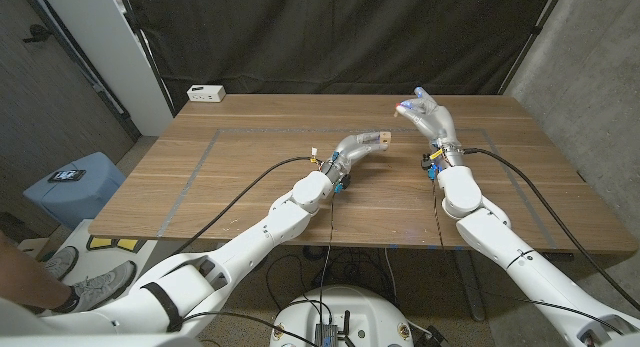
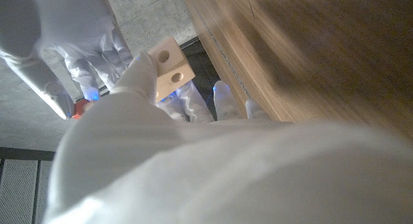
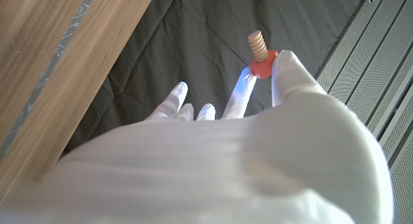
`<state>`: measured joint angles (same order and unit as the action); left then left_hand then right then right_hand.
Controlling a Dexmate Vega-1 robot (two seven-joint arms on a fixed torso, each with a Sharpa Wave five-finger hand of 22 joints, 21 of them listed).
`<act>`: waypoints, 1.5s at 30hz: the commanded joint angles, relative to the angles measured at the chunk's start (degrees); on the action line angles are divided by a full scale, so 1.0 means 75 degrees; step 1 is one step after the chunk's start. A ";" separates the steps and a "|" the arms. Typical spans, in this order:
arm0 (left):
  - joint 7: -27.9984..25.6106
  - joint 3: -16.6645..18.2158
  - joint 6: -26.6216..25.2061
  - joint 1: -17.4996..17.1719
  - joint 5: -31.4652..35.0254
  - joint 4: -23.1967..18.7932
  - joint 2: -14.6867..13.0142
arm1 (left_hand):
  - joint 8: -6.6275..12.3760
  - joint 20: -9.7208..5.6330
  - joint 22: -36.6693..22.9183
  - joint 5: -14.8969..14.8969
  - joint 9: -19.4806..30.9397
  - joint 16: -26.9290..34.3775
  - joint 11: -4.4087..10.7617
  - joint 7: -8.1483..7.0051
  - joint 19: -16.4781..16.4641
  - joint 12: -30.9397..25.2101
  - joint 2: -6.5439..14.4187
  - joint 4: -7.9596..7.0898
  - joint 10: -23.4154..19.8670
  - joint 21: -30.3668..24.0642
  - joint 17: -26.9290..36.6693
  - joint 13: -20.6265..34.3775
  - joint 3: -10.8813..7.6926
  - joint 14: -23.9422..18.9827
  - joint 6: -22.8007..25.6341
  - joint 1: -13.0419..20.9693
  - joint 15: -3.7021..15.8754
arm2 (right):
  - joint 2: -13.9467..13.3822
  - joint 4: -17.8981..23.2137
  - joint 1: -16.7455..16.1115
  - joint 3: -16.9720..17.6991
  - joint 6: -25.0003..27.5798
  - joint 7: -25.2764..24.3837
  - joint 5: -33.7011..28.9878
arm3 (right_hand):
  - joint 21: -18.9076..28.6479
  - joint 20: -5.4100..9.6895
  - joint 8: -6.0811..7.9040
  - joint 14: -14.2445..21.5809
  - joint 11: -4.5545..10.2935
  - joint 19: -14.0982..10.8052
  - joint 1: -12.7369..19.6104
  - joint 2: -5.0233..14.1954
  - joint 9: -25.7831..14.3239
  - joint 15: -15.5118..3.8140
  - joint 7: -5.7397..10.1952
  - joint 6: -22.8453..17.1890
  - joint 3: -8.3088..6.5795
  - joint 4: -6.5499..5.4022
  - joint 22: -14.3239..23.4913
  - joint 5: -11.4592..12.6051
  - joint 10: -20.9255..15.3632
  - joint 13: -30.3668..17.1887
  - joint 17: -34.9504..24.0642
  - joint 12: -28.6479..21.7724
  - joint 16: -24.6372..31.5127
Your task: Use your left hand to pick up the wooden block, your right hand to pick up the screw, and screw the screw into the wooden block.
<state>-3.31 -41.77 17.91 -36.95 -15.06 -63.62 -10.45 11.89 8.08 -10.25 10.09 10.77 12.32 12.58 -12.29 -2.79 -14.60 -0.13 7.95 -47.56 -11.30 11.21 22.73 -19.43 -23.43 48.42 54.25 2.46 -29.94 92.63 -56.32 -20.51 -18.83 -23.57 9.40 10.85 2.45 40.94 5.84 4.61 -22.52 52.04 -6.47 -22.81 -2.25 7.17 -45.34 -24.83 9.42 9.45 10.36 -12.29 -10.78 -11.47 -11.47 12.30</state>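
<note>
Above the wooden table [image 1: 250, 187], the left hand [image 1: 352, 151] grips the wooden block [image 1: 372, 139], holes facing the right hand [image 1: 428, 115], which pinches the red-headed screw [image 3: 260, 57] just beside, threaded shaft protruding from its fingertips.

1. The head view is evenly and moderately lit from above; the wooden table [image 1: 250, 177] is rendered sharply, and only soft shadows are cast beneath the arms.
2. A dark backdrop [image 1: 350, 37] is left dim behind the table.
3. In the left wrist view, the table surface is smeared by blur, and the left hand [image 2: 193, 159] is out of focus and overexposed.
4. In the right wrist view, the right hand [image 3: 226, 159] is washed out by glare, while the screw [image 3: 260, 56] is shown fairly sharply.
</note>
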 commanded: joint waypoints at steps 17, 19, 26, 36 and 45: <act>-0.0323 -0.0061 -0.0276 -0.0239 0.0148 -0.0543 -0.0131 | 0.0022 0.0030 -0.0016 0.0030 0.0022 0.0051 0.0011 -0.0027 -0.0059 0.0015 -0.0013 -0.0006 -0.0071 -0.0041 0.0005 0.0031 0.0018 -0.0073 0.0083 -0.0050 0.0612 | -0.0051 0.0171 -0.0042 -0.0155 0.0095 -0.0248 -0.0594 | -0.0006 0.0105 -0.0045 0.0100 0.0044 -0.0059 0.0125 -0.0001 0.0089 -0.0143 -0.0078 -0.0036 -0.0072 -0.0003 0.0018 0.0071 -0.0044 -0.0033 -0.0027 0.0030 -0.0022; -0.0332 -0.0068 -0.0287 -0.0247 0.0160 -0.0563 -0.0135 | 0.0022 0.0028 -0.0017 0.0031 0.0022 0.0052 0.0011 -0.0027 -0.0061 0.0016 -0.0014 -0.0003 -0.0071 -0.0041 0.0005 0.0032 0.0019 -0.0076 0.0084 -0.0050 0.0615 | -0.0053 0.0204 -0.0053 -0.0159 0.0128 -0.0288 -0.0654 | -0.0006 0.0107 -0.0044 0.0102 0.0037 -0.0060 0.0127 -0.0005 0.0095 -0.0142 -0.0069 -0.0038 -0.0074 -0.0004 0.0018 0.0071 -0.0048 -0.0033 -0.0027 0.0029 -0.0023; -0.0333 -0.0100 -0.0314 -0.0271 0.0189 -0.0607 -0.0149 | 0.0017 0.0025 -0.0017 0.0032 0.0021 0.0049 0.0010 -0.0028 -0.0065 0.0021 -0.0016 0.0001 -0.0072 -0.0042 0.0004 0.0034 0.0025 -0.0073 0.0077 -0.0050 0.0623 | -0.0147 0.0304 -0.0077 -0.0179 0.0184 -0.0282 -0.0826 | -0.0004 0.0098 -0.0038 0.0111 0.0020 -0.0070 0.0133 0.0008 0.0107 -0.0131 -0.0094 -0.0034 -0.0086 -0.0015 0.0018 0.0073 -0.0052 -0.0033 -0.0030 0.0032 -0.0023; -0.0338 -0.0128 -0.0329 -0.0206 0.0260 -0.0579 -0.0146 | 0.0014 0.0027 -0.0017 0.0039 0.0022 0.0035 0.0011 -0.0029 -0.0052 0.0033 0.0006 0.0031 -0.0069 -0.0035 0.0003 0.0038 0.0012 -0.0042 0.0073 0.0004 0.0638 | -0.0222 0.0364 -0.0071 -0.0201 0.0313 -0.0250 -0.0941 | -0.0008 0.0077 -0.0029 0.0115 -0.0025 -0.0064 0.0078 0.0139 0.0090 -0.0093 -0.0144 0.0041 -0.0085 -0.0093 0.0019 0.0056 -0.0056 -0.0033 -0.0041 0.0036 -0.0013; -0.0296 -0.0156 -0.0348 -0.0132 0.0282 -0.0491 -0.0120 | 0.0008 0.0033 -0.0017 0.0040 0.0022 0.0030 0.0010 -0.0030 -0.0042 0.0044 0.0021 0.0051 -0.0065 -0.0031 0.0002 0.0043 0.0008 -0.0031 0.0061 0.0040 0.0640 | -0.0321 0.0536 -0.0177 -0.0178 0.0502 -0.0276 -0.1013 | -0.0011 0.0050 -0.0016 0.0119 -0.0063 -0.0056 0.0058 0.0210 0.0072 -0.0062 -0.0144 0.0077 -0.0072 -0.0123 0.0020 0.0035 -0.0053 -0.0032 -0.0035 0.0041 -0.0012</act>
<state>-5.76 -42.67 15.50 -38.52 -13.33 -67.88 -11.49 11.68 8.08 -10.25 10.09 10.79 12.32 12.59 -12.54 -2.79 -14.37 -0.15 8.11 -47.56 -11.30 11.21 22.71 -19.29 -23.42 48.43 54.27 2.46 -31.49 95.36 -56.95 -21.90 -16.45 -25.64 2.59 10.85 2.45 40.50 6.35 4.81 -22.52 52.41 -5.62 -21.93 -2.15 6.13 -44.92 -25.25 8.95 9.45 10.62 -12.48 -10.78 -11.60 -11.22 12.30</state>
